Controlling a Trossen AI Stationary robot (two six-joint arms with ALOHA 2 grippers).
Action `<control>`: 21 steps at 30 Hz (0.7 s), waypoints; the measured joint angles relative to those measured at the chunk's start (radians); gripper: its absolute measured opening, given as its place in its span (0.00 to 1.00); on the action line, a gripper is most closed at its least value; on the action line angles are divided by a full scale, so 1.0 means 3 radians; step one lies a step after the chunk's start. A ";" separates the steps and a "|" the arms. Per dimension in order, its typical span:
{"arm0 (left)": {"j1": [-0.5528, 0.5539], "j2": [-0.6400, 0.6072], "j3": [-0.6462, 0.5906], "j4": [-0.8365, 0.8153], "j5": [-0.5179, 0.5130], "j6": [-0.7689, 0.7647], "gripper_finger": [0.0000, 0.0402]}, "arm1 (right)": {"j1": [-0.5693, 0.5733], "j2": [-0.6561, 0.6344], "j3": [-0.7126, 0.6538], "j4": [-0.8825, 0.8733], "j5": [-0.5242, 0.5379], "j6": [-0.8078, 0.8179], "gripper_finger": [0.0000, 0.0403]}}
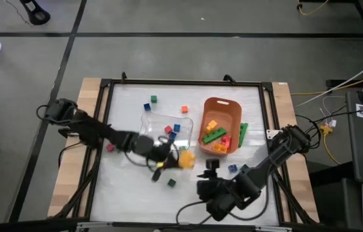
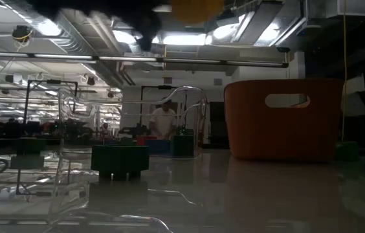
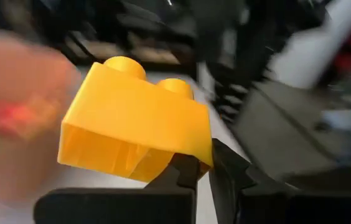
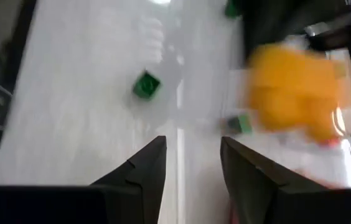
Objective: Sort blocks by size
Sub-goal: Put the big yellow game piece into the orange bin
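The white desk [image 1: 130, 193], edged in a black frame, carries an orange bin [image 1: 221, 125] holding several blocks, a clear tray [image 1: 167, 129] just beside it with a few small blocks inside, and loose small blocks [image 1: 154, 100] scattered around them on the surface.

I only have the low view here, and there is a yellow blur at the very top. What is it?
Observer: A yellow two-stud brick, pinched at one corner by the left hand, which is shut on it.
Operator: Where over the table is it?
Observer: In the high view it hangs near the table's middle, just off the clear tray and short of the orange bin.
Operator: And the right hand?
Observer: The right hand is moving, part open, above the table's near edge, a small green cube ahead of it.
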 joint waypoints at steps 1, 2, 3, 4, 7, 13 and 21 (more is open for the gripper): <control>0.0117 0.0000 0.0035 0.0019 -0.0004 0.0166 0.02 | 0.0032 0.0000 0.0000 -0.0107 0.0016 0.0112 0.38; 0.0227 0.0013 0.0067 0.0051 -0.0006 0.0309 0.02 | 0.0060 0.0001 -0.0001 -0.0228 0.0025 0.0237 0.38; 0.0331 0.0028 0.0106 0.0080 -0.0006 0.0424 0.02 | 0.0084 0.0001 -0.0001 -0.0344 0.0034 0.0365 0.38; 0.0421 0.0041 0.0135 0.0087 -0.0007 0.0505 0.03 | 0.0107 0.0001 -0.0001 -0.0434 0.0037 0.0496 0.38; 0.0679 0.0186 0.0257 0.0197 -0.0003 0.0655 0.05 | 0.0184 0.0001 -0.0002 -0.0690 0.0050 0.0885 0.38; 0.0958 0.0673 0.0587 0.0175 0.0047 0.0800 0.06 | 0.0323 0.0001 -0.0003 -0.1047 0.0103 0.1410 0.38; 0.1053 0.1172 0.1027 0.0164 0.0052 0.0899 0.13 | 0.0430 0.0018 -0.0003 -0.1322 0.0121 0.2133 0.38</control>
